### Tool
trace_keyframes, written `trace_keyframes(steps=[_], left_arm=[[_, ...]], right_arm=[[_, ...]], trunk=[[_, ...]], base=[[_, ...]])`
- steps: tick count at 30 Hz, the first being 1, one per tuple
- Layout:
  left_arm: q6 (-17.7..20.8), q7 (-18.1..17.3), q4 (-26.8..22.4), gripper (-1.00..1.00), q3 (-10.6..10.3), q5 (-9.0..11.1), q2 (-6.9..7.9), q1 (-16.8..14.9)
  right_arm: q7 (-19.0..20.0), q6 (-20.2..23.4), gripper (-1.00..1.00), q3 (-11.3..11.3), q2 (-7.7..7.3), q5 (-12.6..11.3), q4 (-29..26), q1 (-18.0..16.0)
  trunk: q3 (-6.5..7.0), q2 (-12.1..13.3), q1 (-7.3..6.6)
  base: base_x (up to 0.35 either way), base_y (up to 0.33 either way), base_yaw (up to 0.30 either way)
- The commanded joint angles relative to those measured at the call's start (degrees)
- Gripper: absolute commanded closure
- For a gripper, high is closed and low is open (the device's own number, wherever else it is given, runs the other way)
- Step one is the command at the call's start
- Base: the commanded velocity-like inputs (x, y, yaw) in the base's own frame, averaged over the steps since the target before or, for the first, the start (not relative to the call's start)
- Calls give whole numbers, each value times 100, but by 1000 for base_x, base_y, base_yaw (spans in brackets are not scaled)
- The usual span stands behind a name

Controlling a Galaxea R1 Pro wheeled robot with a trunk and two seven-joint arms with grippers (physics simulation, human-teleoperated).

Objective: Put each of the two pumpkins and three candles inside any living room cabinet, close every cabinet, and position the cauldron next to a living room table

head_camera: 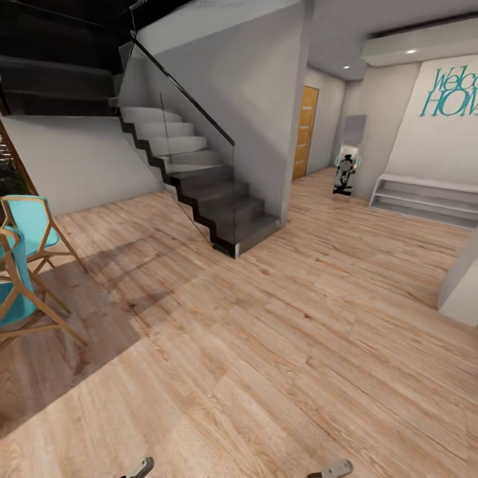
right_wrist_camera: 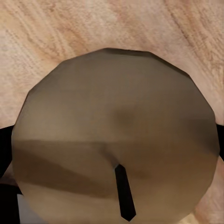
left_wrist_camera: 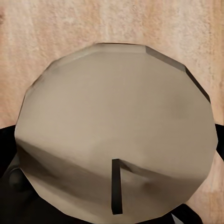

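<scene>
In the left wrist view a pale grey-beige candle (left_wrist_camera: pixel 116 126) with a short dark wick sits close to the camera, dark gripper parts hugging its sides, wood floor behind. A second candle (right_wrist_camera: pixel 116 135) sits the same way in the right wrist view. At the bottom edge of the head view the tips of my left gripper (head_camera: pixel 139 467) and right gripper (head_camera: pixel 332 469) poke up over the floor. The pumpkins, cabinet, cauldron and table are out of view.
A grey staircase (head_camera: pixel 206 192) with a glass rail rises ahead on the left. Turquoise chairs (head_camera: pixel 26 265) stand at the far left. A hallway with an orange door (head_camera: pixel 305 133) and a low white shelf (head_camera: pixel 425 199) lies ahead on the right; a wall corner (head_camera: pixel 461 285) juts in.
</scene>
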Motion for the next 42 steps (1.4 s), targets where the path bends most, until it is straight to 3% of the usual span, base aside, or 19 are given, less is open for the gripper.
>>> trace_keyframes(steps=[1,42], left_arm=[[4,1,0,100,0,-9,0,-1],[-5,1,0,100,30,0,13,1]], right_arm=[[10,0,100,1,0,-24,-1,0],[1,-16,100,1,8,-24,-1,0]], trunk=[[-7,0,0],[-319,0,0]], base=[[0,0,193],[0,0,183]])
